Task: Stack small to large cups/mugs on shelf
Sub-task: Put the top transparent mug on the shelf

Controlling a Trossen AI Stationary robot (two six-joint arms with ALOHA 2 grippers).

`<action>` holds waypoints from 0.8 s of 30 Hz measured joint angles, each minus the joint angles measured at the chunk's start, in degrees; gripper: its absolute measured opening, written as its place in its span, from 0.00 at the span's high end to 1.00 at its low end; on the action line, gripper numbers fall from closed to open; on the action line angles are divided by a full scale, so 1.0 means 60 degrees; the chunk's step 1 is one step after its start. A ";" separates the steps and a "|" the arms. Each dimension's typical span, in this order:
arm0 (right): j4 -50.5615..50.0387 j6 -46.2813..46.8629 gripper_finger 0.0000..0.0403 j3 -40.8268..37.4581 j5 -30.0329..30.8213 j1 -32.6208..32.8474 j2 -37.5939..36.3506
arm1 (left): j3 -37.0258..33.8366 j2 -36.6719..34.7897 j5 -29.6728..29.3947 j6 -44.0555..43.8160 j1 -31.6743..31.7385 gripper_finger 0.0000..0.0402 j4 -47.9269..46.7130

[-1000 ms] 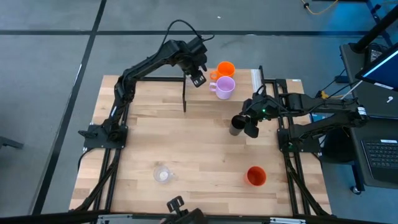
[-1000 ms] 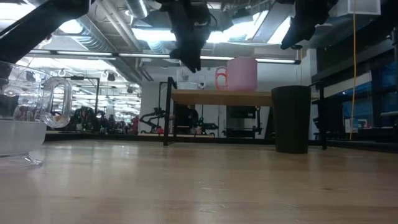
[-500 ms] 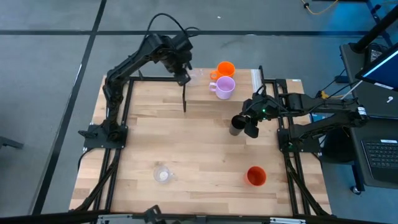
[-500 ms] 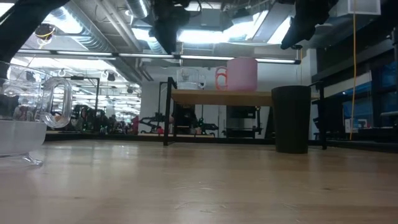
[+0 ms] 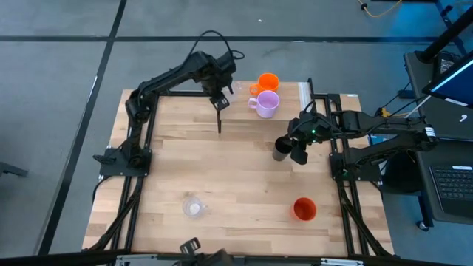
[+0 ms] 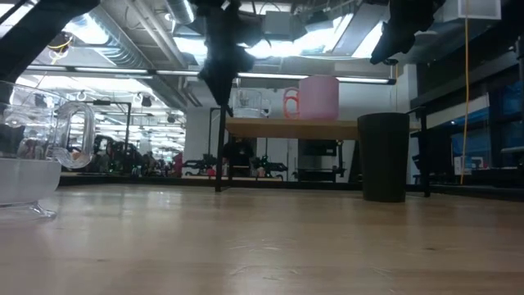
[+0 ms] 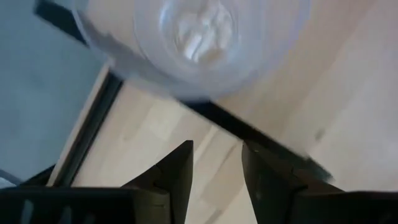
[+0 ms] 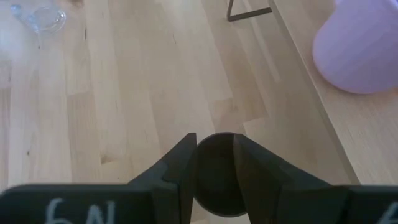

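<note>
The shelf (image 6: pixel 295 127) bears a clear tumbler (image 6: pixel 248 102), an orange mug (image 5: pixel 267 80) and a lilac mug (image 5: pixel 267 104), each standing on its base. My left gripper (image 5: pixel 219 102) hangs open just off the shelf's left end, pointing down, the tumbler (image 7: pixel 193 37) ahead of its fingers. The black cup (image 6: pixel 383 156) stands on the table. My right gripper (image 6: pixel 386 51) is open by a narrow gap above that cup (image 8: pixel 214 180), clear of it. A second clear tumbler (image 5: pixel 194 207) and a red-orange cup (image 5: pixel 304 209) stand near the table's front.
The shelf's black posts (image 5: pixel 219 120) rise from the table below my left gripper. Bare tabletop lies between the shelf and the two front cups. A black frame (image 5: pixel 340 140) runs along the table's right side.
My left gripper has gone from above the shelf's clear tumbler toward the table's left edge, rising and then sinking again, and has tipped to point more steeply down. The tumbler has stayed on the shelf.
</note>
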 joint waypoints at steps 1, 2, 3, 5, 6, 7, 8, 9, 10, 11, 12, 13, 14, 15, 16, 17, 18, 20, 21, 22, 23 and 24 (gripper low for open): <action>0.0004 0.0006 0.73 0.0000 0.0000 0.0002 0.0000 | -0.0165 -0.0017 0.0006 0.0054 0.0000 0.67 0.0374; 0.0007 0.0011 0.73 0.0000 0.0001 0.0002 0.0000 | -0.0281 -0.0033 0.0040 0.0114 0.0001 0.67 0.0769; 0.0004 0.0014 0.73 0.0000 0.0000 0.0001 0.0000 | -0.0341 -0.0033 0.0076 0.0139 0.0004 0.67 0.0996; 0.0007 0.0018 0.73 0.0000 0.0000 0.0002 0.0000 | -0.0402 -0.0033 0.0083 0.0204 0.0000 0.67 0.1168; 0.0007 0.0018 0.73 0.0000 0.0000 0.0004 0.0000 | -0.0407 -0.0033 0.0087 0.0328 0.0000 0.67 0.1309; 0.0005 0.0018 0.73 0.0000 0.0000 0.0001 0.0000 | -0.0407 -0.0033 0.0086 0.0394 0.0000 0.67 0.1380; 0.0007 0.0018 0.73 0.0000 0.0000 0.0003 0.0000 | -0.0407 -0.0033 0.0082 0.0420 -0.0002 0.67 0.1370; 0.0007 0.0018 0.73 0.0000 0.0000 0.0000 0.0000 | -0.0395 -0.0033 0.0069 0.0418 -0.0004 0.67 0.1360; 0.0007 0.0018 0.73 0.0000 0.0000 0.0004 0.0000 | -0.0356 -0.0033 0.0060 0.0420 0.0008 0.67 0.1361; 0.0004 0.0012 0.73 0.0000 0.0000 0.0000 0.0000 | -0.0307 -0.0033 0.0057 0.0420 0.0036 0.67 0.1373; 0.0006 0.0011 0.73 0.0000 0.0000 0.0001 0.0000 | -0.0262 -0.0033 0.0045 0.0420 0.0065 0.67 0.1377; 0.0006 0.0013 0.73 0.0000 0.0000 0.0002 0.0000 | -0.0238 -0.0033 0.0033 0.0420 0.0104 0.67 0.1389; 0.0007 0.0018 0.73 0.0000 0.0000 0.0004 0.0000 | -0.0232 -0.0033 0.0029 0.0424 0.0131 0.67 0.1412; 0.0004 0.0018 0.73 0.0000 0.0000 0.0002 0.0000 | -0.0232 -0.0033 0.0022 0.0462 0.0142 0.67 0.1470; 0.0004 0.0018 0.73 0.0000 0.0000 0.0000 0.0000 | -0.0232 -0.0033 0.0022 0.0502 0.0157 0.67 0.1556; 0.0007 0.0018 0.73 0.0000 0.0000 0.0000 0.0000 | -0.0232 -0.0033 -0.0001 0.0559 0.0160 0.67 0.1659; 0.0007 0.0018 0.73 0.0000 0.0000 0.0004 0.0000 | -0.0232 -0.0033 -0.0021 0.0572 0.0158 0.67 0.1780; 0.0005 0.0018 0.73 0.0000 0.0000 0.0001 0.0000 | -0.0232 -0.0033 -0.0163 0.0576 0.0152 0.67 0.2029; 0.0004 0.0018 0.73 0.0000 0.0000 0.0003 0.0000 | -0.0231 -0.0033 -0.0189 0.0585 0.0149 0.67 0.2129; 0.0007 0.0020 0.73 0.0000 0.0000 0.0003 0.0000 | -0.0228 -0.0033 -0.0190 0.0587 0.0149 0.67 0.2178; 0.0004 0.0018 0.73 0.0000 0.0000 0.0004 0.0000 | -0.0228 -0.0033 -0.0205 0.0587 0.0153 0.67 0.2225; 0.0004 0.0020 0.73 0.0000 0.0000 0.0000 0.0000 | -0.0228 -0.0033 -0.0219 0.0591 0.0153 0.67 0.2260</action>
